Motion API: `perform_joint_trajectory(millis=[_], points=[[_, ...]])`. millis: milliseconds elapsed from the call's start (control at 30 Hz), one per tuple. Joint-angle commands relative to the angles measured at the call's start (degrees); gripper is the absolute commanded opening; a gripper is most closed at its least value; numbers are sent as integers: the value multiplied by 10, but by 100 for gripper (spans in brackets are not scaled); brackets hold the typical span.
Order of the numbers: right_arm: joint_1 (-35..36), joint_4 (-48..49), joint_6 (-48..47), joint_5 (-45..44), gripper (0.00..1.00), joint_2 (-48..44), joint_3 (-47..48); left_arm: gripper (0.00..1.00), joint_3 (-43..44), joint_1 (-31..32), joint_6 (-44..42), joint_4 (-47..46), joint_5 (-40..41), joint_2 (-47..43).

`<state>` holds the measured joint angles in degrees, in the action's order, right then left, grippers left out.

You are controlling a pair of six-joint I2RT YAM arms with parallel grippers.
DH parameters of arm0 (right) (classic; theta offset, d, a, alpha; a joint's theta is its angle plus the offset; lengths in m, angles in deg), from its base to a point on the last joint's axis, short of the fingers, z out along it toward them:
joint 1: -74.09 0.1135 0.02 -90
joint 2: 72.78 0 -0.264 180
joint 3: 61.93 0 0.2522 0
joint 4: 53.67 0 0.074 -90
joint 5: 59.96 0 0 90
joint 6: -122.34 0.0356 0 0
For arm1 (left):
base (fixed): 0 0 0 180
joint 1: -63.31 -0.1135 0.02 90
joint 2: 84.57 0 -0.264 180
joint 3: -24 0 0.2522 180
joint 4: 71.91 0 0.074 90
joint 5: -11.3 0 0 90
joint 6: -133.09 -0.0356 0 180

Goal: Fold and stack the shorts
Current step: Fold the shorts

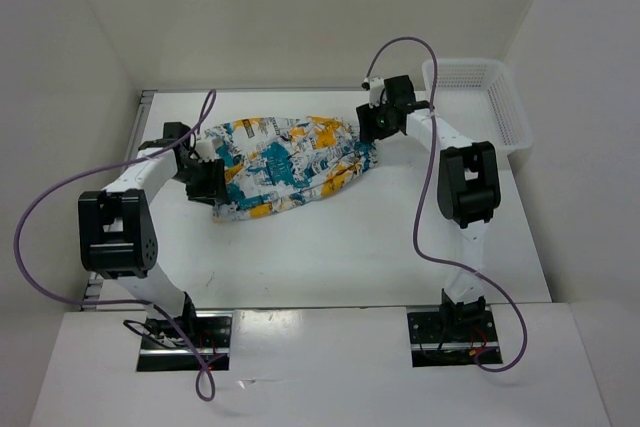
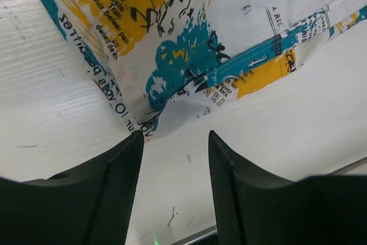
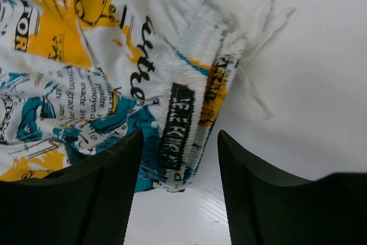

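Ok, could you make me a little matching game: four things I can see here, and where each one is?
Things:
1 shorts
2 basket
3 left gripper
4 right gripper

Places:
A far right corner of the table
B open, at the shorts' right end
C middle of the table
D open, at the shorts' left end

Pairs: 1-C, 2-A, 3-D, 4-B

shorts (image 1: 285, 165) soft printed cloth; table (image 1: 400, 237) matt white
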<state>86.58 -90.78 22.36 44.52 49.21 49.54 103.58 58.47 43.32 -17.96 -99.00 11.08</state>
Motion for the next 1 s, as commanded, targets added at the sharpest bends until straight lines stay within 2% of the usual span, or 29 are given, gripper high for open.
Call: perform_joint_trajectory(millis=[0, 100, 267, 400, 433, 467, 533, 667, 800, 833, 967], points=[[4, -11, -11, 42, 59, -5, -16, 56, -2, -1, -2, -13, -33, 15], [4, -11, -11, 42, 59, -5, -22, 55, 4, -1, -2, -8, -33, 37], [4, -11, -11, 42, 58, 0, -27, 46, 9, -1, -2, 10, -17, 67], [4, -11, -11, 37, 57, 0, -27, 31, 9, 4, -2, 10, -35, 73], [4, -11, -11, 37, 57, 0, -33, 20, 9, 4, -2, 10, -35, 73], [4, -16, -17, 30, 57, 0, -33, 17, 16, 4, -2, 10, -35, 78], [4, -16, -26, 25, 60, -7, -45, 10, 22, 4, -2, 10, -30, 78], [4, -27, -34, 30, 60, -18, -56, 5, 28, 4, -2, 17, -30, 78], [4, -27, -34, 36, 48, -18, -56, 0, 34, 4, -2, 22, -30, 67], [4, -27, -34, 36, 36, -18, -56, 0, 40, 4, -2, 22, -30, 61], [4, -16, -39, 8, 18, -18, -44, 0, 61, -1, -2, 33, -30, 46]])
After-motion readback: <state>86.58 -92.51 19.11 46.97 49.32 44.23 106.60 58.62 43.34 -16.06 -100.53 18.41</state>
